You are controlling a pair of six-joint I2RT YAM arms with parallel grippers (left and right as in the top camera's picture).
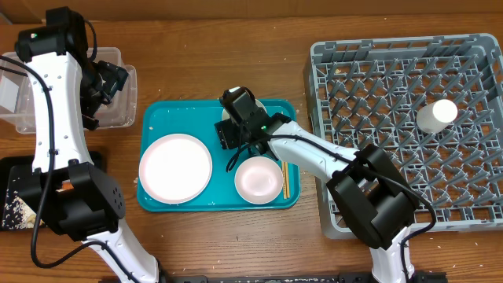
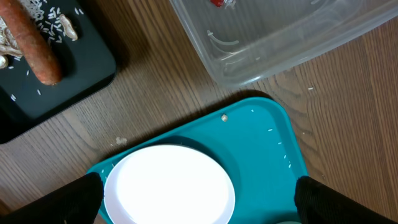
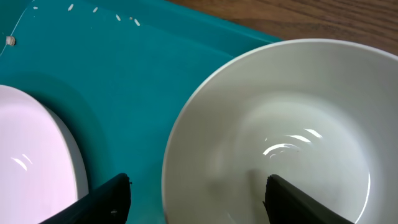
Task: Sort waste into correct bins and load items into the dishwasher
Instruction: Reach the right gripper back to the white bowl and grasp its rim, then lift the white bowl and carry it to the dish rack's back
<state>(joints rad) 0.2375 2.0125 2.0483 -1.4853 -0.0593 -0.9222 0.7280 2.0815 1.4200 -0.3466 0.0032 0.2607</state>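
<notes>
Trouble, to my eye, lies in the bite on that thin rim: the white bowl (image 3: 280, 124) is smooth and glossy, so if the right gripper (image 3: 198, 186) closes too shallow or off-centre, the bowl may tip or slip on the way to the grey dish rack (image 1: 316, 102). It could also knock the large plate (image 1: 175, 167) just beside it on the teal tray (image 1: 157, 118). Its jaws stand apart and hold nothing; one finger (image 3: 106, 199) hangs outside the bowl over the tray, the other is down inside it, with the near rim between them, closer to the outer finger. The bowl sits toward the tray's far edge, wood showing just beyond. The left gripper (image 2: 202, 205), spread wide and empty, hovers near the clear tub (image 2: 280, 37).
</notes>
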